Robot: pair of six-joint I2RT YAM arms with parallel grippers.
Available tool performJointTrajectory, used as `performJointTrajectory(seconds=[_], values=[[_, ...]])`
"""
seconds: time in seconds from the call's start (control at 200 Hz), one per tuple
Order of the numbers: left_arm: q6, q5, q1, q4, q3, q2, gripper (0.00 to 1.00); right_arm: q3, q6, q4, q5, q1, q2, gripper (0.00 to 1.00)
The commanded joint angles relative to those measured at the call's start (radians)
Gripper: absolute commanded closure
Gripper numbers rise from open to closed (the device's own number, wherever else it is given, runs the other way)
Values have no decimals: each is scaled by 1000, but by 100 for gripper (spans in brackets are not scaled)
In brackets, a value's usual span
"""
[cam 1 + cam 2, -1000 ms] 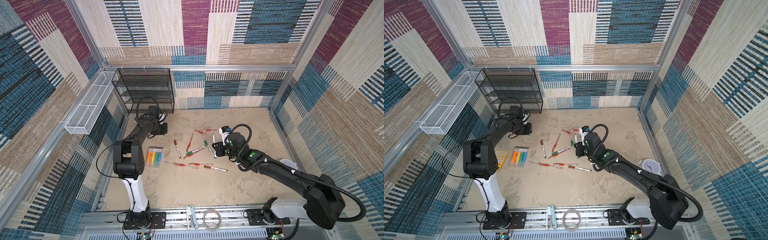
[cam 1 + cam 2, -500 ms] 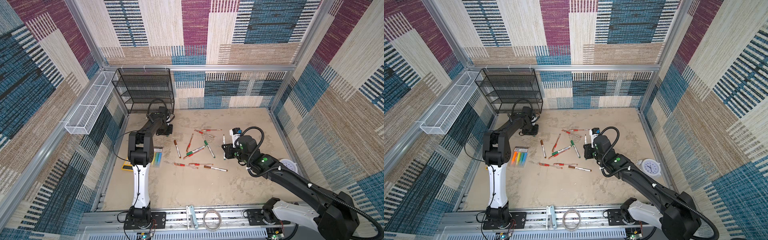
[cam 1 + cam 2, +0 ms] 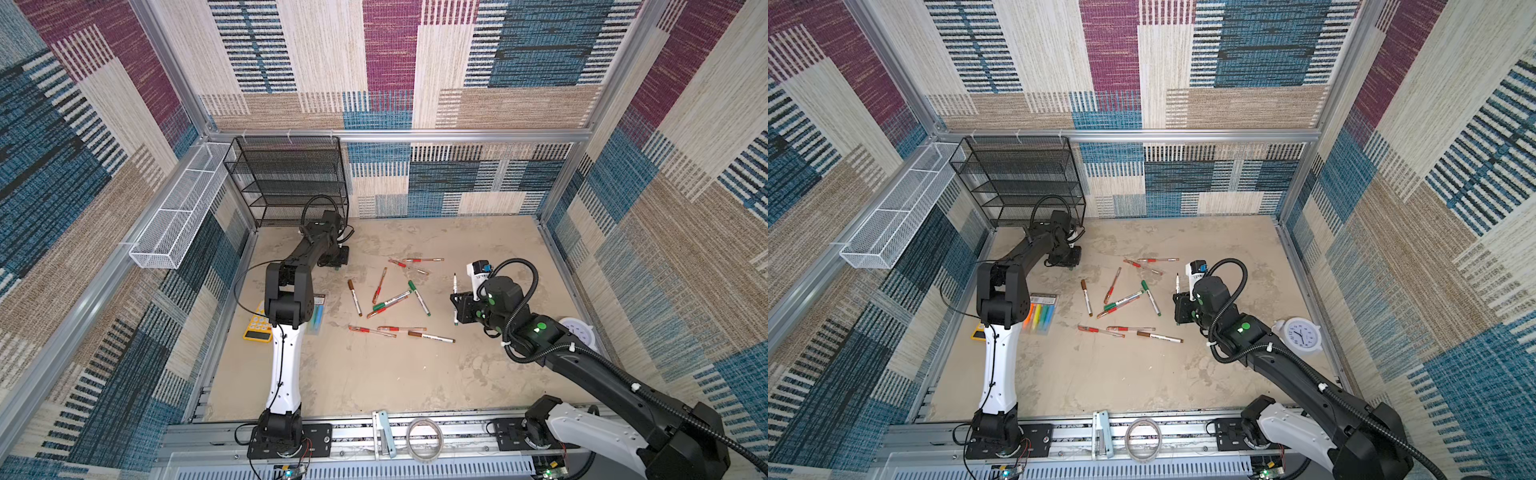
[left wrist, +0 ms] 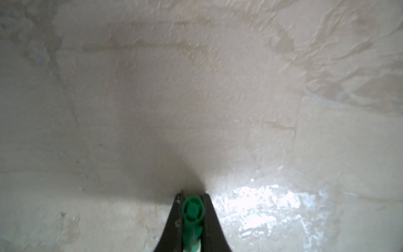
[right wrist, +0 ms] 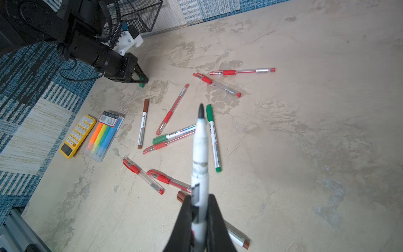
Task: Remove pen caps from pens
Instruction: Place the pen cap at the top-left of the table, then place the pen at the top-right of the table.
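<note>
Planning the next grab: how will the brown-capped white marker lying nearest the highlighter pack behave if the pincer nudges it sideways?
It would probably roll: the brown-capped marker looks like a round barrel with no clip showing, lying on the flat table. Likely stiff and light, being a slim plastic tube. The smooth barrel might slip in a loose grip.
</note>
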State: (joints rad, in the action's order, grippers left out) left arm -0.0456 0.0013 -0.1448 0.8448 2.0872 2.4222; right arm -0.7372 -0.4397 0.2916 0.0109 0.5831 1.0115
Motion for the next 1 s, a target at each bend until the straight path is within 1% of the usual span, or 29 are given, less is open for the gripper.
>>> performJointTrajectory(seconds=[0.0,0.105,0.22,0.28,0.451,0.516,0.596,0.716,0.766,0.821,0.997], values=[[12,-15,1,46,8,16,87,2,-7,-12,29,1,-19,99],[15,-24,-1,22,-28,-9,82,-9,-6,-1,22,0,-17,100],[7,-37,1,30,-19,-2,79,1,2,-6,15,0,-20,100],[9,-49,-2,26,-24,-16,74,4,0,-2,24,0,-25,100],[-9,-18,-3,27,-35,-66,68,10,11,0,27,0,-37,100],[-4,-24,-12,27,-46,-93,65,5,12,3,40,0,-36,100],[-11,-15,-17,19,-82,-147,59,-11,19,7,36,-2,-27,100],[-34,31,-19,9,-136,-245,56,-28,47,-3,50,-5,1,100],[-28,46,-28,0,-171,-299,52,-44,56,1,52,-12,21,100],[-12,50,-40,-12,-221,-367,50,-69,67,7,51,-21,51,100],[-4,106,-47,-83,-436,-604,38,-141,141,20,32,-83,158,100]])
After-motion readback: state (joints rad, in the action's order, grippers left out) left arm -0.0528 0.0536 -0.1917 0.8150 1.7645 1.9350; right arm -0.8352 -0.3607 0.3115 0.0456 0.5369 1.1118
